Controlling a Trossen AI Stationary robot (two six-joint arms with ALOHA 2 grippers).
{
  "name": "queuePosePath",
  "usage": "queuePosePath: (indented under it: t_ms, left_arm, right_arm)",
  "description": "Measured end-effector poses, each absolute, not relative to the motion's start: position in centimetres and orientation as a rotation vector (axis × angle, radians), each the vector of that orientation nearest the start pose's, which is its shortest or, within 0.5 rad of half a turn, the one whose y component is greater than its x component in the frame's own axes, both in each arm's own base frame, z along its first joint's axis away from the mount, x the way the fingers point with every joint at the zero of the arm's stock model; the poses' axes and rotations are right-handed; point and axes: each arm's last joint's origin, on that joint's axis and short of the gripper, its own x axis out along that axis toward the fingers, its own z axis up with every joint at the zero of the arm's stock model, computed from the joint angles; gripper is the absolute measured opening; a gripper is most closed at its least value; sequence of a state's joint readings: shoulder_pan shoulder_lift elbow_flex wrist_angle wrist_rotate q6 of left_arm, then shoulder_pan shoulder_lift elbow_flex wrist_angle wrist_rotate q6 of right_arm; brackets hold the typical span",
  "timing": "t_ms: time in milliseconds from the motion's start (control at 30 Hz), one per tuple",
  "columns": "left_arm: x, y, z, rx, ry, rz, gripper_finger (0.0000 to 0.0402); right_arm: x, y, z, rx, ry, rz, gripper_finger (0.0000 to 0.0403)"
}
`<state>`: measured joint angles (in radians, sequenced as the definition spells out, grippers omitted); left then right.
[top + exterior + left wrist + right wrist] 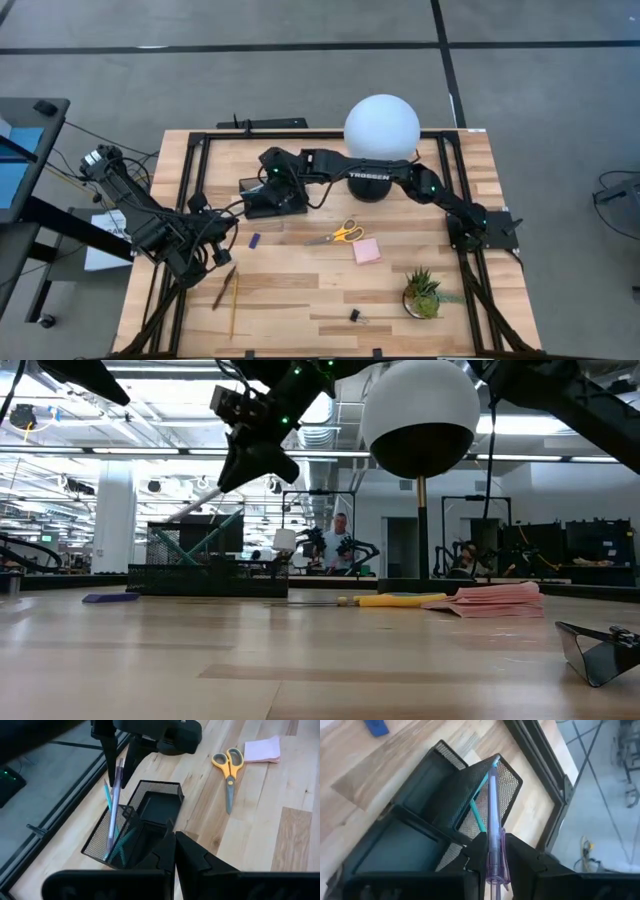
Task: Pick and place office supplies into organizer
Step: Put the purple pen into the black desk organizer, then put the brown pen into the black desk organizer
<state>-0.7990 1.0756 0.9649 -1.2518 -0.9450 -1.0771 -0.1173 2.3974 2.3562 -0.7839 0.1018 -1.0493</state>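
The pale wooden table (300, 300) carries a white globe lamp (381, 128) at its far edge, and just left of the lamp sits the black mesh organizer (272, 199), a tall pen cup joined to a lower square tray. The right gripper (492, 851) hangs directly above the pen cup, its fingers pinched on a translucent purple pen (495, 825) whose long axis runs well off vertical, its lower end pointing down into the cup's mouth. Two teal pens (106, 800) already stand in that cup, leaning strongly. The left gripper (212, 250) waits near the table's left edge, its fingers closed and empty. Toward the table's middle lie the yellow-handled scissors (338, 236), handles toward the right edge and blades pointing left, with the pink sticky-note pad (366, 250) just beside them. A yellow pencil (233, 305) and a brown pen (224, 287) lie near the front-left corner, both roughly front to back. A small blue piece (254, 241) lies just in front of the organizer, and a tiny black clip (355, 315) sits near the front edge.
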Motion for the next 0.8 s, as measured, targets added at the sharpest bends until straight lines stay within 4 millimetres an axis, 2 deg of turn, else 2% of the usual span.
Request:
queuePosePath:
  t_ms: [200, 433, 567, 800]
  left_arm:
    - [12.95, -10.06, 28.45, 0.016, 0.695, 0.509, 0.0000]
    - [12.97, -10.07, 28.45, 0.011, 0.694, 0.509, 0.0000]
    - [13.03, -10.14, 28.47, -0.002, 0.687, 0.507, 0.0000]
    - [13.03, -10.14, 28.47, -0.029, 0.682, 0.517, 0.0000]
  right_arm:
    - [52.06, -6.53, 25.27, -1.012, 0.895, 0.291, 0.0054]
    - [52.11, -6.47, 25.32, -1.082, 0.896, 0.300, 0.0059]
    - [52.35, -6.38, 25.55, -1.111, 0.899, 0.238, 0.0076]
    - [52.62, -6.43, 25.41, -1.132, 0.884, 0.233, 0.0125]
